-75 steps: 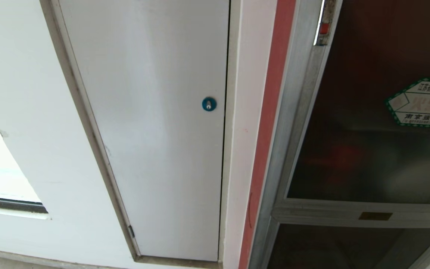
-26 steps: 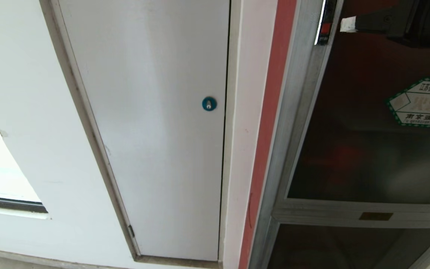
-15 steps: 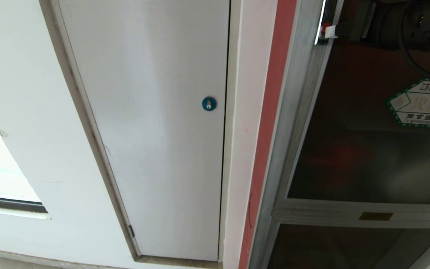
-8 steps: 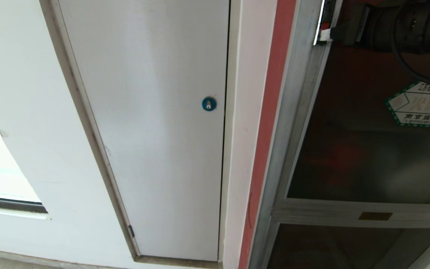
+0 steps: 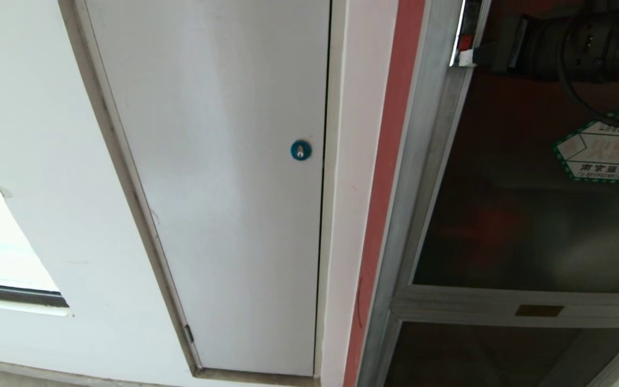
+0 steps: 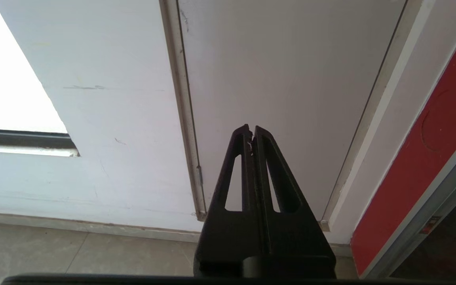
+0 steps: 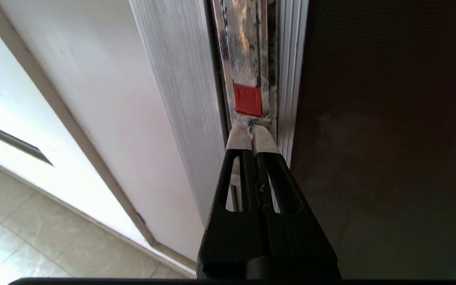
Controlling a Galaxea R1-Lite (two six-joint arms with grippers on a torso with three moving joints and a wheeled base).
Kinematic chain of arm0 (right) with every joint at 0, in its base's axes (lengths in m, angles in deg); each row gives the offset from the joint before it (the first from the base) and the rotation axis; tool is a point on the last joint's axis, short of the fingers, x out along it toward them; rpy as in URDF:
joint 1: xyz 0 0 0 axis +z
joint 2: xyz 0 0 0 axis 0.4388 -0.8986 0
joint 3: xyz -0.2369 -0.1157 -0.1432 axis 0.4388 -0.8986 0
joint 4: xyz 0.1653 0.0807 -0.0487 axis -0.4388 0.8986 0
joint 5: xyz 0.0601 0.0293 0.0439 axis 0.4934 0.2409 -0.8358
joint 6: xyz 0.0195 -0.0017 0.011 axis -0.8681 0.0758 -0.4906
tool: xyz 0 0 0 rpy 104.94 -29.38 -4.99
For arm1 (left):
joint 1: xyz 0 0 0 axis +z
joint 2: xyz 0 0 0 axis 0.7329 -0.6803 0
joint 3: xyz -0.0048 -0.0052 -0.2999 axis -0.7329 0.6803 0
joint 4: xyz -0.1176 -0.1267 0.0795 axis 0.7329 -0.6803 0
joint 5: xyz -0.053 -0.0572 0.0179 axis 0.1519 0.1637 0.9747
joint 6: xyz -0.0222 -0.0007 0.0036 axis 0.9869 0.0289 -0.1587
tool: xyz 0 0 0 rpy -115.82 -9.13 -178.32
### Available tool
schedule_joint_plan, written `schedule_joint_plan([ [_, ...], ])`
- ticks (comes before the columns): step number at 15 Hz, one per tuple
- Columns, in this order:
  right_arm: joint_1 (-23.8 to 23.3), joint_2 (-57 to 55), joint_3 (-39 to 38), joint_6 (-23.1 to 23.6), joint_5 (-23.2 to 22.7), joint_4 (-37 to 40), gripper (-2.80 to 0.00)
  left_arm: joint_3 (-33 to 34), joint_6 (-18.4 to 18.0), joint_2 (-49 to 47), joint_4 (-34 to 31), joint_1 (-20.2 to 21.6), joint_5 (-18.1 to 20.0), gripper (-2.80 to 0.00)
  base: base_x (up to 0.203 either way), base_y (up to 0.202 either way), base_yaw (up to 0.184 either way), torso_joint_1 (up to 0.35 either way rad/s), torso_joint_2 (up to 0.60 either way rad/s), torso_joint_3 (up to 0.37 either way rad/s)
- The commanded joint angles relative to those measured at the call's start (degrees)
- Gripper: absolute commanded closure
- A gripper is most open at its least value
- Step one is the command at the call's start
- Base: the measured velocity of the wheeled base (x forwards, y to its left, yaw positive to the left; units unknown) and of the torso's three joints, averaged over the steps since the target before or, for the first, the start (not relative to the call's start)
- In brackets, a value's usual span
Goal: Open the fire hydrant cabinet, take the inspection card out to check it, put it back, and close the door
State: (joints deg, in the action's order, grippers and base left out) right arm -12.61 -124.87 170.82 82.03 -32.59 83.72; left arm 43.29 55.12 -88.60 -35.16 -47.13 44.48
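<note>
In the head view, the white door (image 5: pixel 218 183) with its blue lock (image 5: pixel 301 150) fills the middle, a red strip (image 5: pixel 390 161) runs down beside it, and the fire hydrant cabinet (image 5: pixel 422 177) takes up the side from 1 to 5 o'clock. Its door (image 5: pixel 508 215), dark glass in a silver frame, is shut, with a green-edged sticker (image 5: pixel 607 156) at 3 o'clock and a lower glass panel (image 5: pixel 503 357) at 5 o'clock. The right gripper (image 5: pixel 467 57) reaches in at 1 o'clock, its white-taped tips right at the small red latch (image 5: pixel 465 41) on the door's edge. The inspection card is not visible.

In the left wrist view, the left gripper (image 6: pixel 251 136) hangs with its jaws together, holding nothing, pointed at the white door above the floor (image 6: pixel 73 253).

In the right wrist view, the right gripper (image 7: pixel 251 136) has its jaws pressed together and empty, the tips just under the red latch (image 7: pixel 247 99) in the silver channel, whether touching it I cannot tell. The dark glass lies toward 3 o'clock.
</note>
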Motion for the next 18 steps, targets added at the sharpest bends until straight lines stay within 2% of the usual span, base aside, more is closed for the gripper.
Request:
schedule_joint_plan([
  [1,0.03,0.56,-0.60,-0.11,-0.01,0.15,0.00,0.09,-0.01,-0.05,0.00,0.00,-0.02,0.00,0.000,0.000,0.000,0.000,0.00,0.000],
  [7,0.03,2.39,-2.17,-0.22,-0.04,0.08,0.00,0.08,-0.01,-0.05,0.00,0.00,-0.02,0.00,0.000,0.000,0.000,0.000,0.00,0.000],
  [9,0.04,3.69,-2.22,-2.72,-0.37,0.25,0.00,0.09,-0.01,-0.05,0.00,0.00,-0.02,0.00,0.000,0.000,0.000,0.000,0.00,0.000],
  [14,0.11,9.51,-1.25,-8.60,-7.32,6.46,0.00,0.05,-0.01,-0.05,0.00,0.00,-0.02,0.00,0.000,0.000,0.000,0.000,0.00,0.000],
  [18,0.11,7.69,4.06,-8.88,-8.07,9.48,0.00,0.09,-0.01,-0.05,0.00,0.00,-0.02,0.00,0.000,0.000,0.000,0.000,0.00,0.000],
])
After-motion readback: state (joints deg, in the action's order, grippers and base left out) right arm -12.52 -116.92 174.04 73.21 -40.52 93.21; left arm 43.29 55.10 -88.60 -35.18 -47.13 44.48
